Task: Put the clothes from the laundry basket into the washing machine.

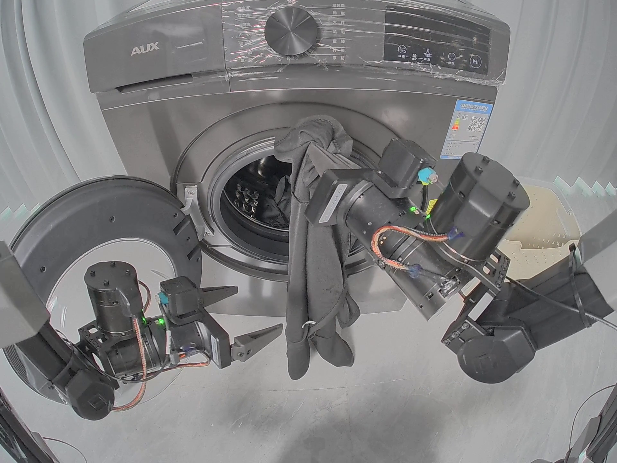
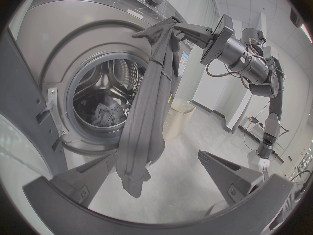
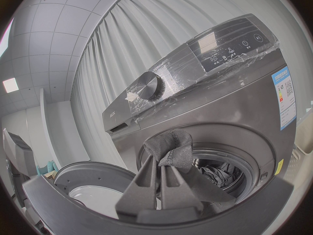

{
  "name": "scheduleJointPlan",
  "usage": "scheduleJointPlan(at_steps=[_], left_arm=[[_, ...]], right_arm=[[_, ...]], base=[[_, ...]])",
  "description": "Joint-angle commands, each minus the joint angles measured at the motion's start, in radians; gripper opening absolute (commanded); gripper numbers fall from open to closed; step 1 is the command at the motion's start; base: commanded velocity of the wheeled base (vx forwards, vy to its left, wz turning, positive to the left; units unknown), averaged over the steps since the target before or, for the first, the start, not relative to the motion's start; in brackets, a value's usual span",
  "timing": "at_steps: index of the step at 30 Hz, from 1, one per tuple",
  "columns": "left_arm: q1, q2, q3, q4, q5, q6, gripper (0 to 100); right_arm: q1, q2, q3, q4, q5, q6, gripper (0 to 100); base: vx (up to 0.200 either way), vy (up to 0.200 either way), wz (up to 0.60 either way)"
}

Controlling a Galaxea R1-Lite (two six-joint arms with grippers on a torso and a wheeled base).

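One garment [image 1: 315, 252] in right tool [image 3: 158, 163]

right gripper [image 3: 158, 164] clamped, left gripper [image 1: 259, 308] spread

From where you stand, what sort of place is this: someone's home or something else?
Probably a test room staged as a laundry corner, not a home: the washing machine has protective plastic film on it, a pale curtain hangs behind it, and the ceiling is office-style tiles.
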Motion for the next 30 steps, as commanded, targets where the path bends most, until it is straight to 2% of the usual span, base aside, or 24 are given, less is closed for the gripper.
scheduleJointPlan(at_steps=[1, 5, 15, 20, 30], left_arm=[[-0.025, 0.151, -0.002, -0.105, 0.001, -0.011, 100], [-0.04, 0.191, -0.008, -0.132, 0.001, -0.011, 100], [-0.048, 0.231, -0.079, -0.135, 0.0, -0.015, 100], [-0.054, 0.307, -0.151, -0.138, 0.003, -0.028, 100], [-0.053, 0.421, -0.26, -0.149, 0.003, -0.028, 100]], right_arm=[[0.0, 0.008, -0.001, -0.002, -0.003, 0.0, 0], [-0.001, 0.017, -0.015, -0.003, -0.023, 0.0, 0], [-0.001, 0.034, -0.027, -0.005, -0.026, 0.0, 0], [-0.004, 0.049, -0.039, -0.003, -0.029, 0.0, 0], [-0.012, 0.055, -0.044, -0.003, -0.047, 0.0, 0]], base=[[0.0, 0.0, 0.0], [0.0, 0.0, 0.0], [0.0, 0.0, 0.0], [0.0, 0.0, 0.0], [0.0, 0.0, 0.0]])
